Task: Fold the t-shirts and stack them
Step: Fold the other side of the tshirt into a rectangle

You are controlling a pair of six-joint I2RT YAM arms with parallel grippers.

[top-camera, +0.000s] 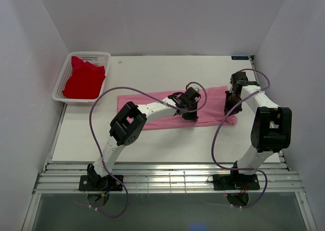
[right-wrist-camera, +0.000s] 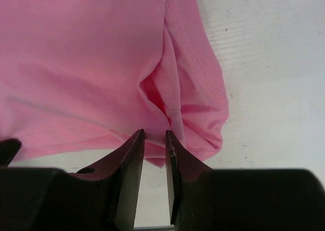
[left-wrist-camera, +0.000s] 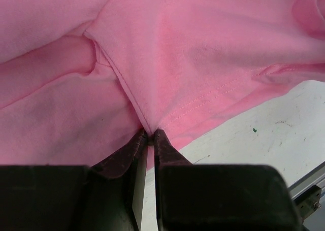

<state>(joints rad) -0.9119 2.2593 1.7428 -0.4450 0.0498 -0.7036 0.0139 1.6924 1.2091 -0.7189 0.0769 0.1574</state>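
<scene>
1. The pink t-shirt (top-camera: 216, 105) lies on the white table (top-camera: 167, 144). It is a long, flat strip that goes from the left part of the table over to the right side.
2. In the left wrist view we see the pink t-shirt (left-wrist-camera: 203, 48) up close. It has soft folds, and a seam runs down to a point at the near edge.
3. The left gripper (top-camera: 189, 109) sits on the near edge of the strip, close to its middle. Its dark fingers (left-wrist-camera: 129, 150) are pressed almost together. The tips of the left gripper (left-wrist-camera: 150, 133) pinch the little point of pink cloth where the seam ends.
4. The right gripper (top-camera: 231, 101) is at the right end of the strip. There the cloth (right-wrist-camera: 76, 63) is bunched up, and a stitched edge curls around the corner.
5. The right gripper's fingers (right-wrist-camera: 133, 150) stand a little apart, with a thin gap between them. The bunched cloth is right at the tips of the right gripper (right-wrist-camera: 155, 134). No cloth is caught between them.
6. The red t-shirt (top-camera: 84, 81) is far from both grippers. It lies crumpled in a white basket (top-camera: 99, 56) at the far left corner of the table.
7. Purple cables (top-camera: 101, 96) loop along both arms.
</scene>
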